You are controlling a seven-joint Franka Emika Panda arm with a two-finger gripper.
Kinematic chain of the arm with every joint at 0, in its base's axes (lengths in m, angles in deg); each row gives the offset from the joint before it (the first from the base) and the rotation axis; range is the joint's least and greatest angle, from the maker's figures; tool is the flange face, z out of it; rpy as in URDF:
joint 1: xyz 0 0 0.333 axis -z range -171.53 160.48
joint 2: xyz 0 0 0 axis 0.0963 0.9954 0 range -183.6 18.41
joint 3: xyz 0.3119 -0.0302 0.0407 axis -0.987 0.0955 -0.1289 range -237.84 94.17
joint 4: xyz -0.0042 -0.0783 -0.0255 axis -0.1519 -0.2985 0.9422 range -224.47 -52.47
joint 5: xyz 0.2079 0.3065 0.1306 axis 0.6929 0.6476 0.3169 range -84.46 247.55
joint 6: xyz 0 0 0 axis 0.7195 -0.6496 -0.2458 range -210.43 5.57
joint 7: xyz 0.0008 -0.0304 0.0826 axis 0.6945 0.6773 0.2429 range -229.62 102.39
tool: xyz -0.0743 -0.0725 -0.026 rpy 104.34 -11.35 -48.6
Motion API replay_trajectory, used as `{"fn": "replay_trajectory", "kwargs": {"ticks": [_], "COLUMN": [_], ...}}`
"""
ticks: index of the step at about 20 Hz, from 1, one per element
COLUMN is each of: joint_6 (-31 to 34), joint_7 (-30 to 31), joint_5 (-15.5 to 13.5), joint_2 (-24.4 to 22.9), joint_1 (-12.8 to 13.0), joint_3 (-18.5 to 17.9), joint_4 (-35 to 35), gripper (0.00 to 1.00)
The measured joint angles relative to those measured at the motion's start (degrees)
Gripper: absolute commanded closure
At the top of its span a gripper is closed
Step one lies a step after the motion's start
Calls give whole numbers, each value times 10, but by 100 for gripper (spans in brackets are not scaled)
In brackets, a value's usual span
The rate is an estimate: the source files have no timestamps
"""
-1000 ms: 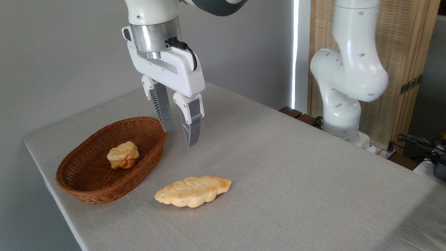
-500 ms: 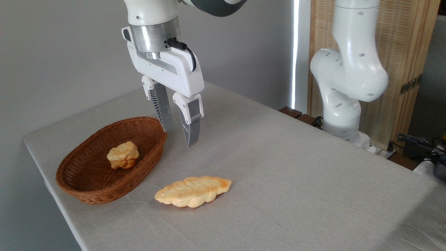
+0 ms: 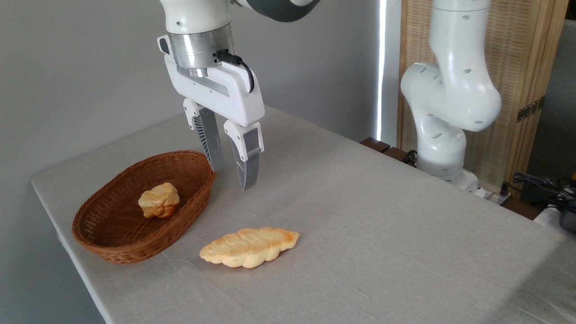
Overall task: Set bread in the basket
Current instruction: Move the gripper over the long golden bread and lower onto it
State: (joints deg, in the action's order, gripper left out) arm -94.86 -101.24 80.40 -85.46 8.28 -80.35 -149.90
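Note:
The bread (image 3: 249, 246), a long braided pale-golden loaf, lies flat on the grey tablecloth in front of the basket's right end. The basket (image 3: 112, 249), an oval reddish-brown wicker one, sits at the left of the table. My gripper (image 3: 231, 177) hangs above the table just right of the basket's far end and behind the loaf, well clear of both. Its two fingers point down, open, with nothing between them.
A small round golden-brown bun (image 3: 158, 200) lies inside the basket. The arm's white base (image 3: 443, 135) stands at the table's far right edge, with cables (image 3: 544, 189) beyond it. The table edge runs close by the basket's left side.

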Motion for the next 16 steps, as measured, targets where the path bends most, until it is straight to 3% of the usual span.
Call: {"fn": "replay_trajectory", "kwargs": {"ticks": [6,16], "joint_6": [0,-22], "joint_7": [-5,-114], "joint_5": [0,0], "joint_2": [2,23], "joint_1": [0,1], "joint_3": [0,1], "joint_4": [0,-9], "gripper": [0,0]}}
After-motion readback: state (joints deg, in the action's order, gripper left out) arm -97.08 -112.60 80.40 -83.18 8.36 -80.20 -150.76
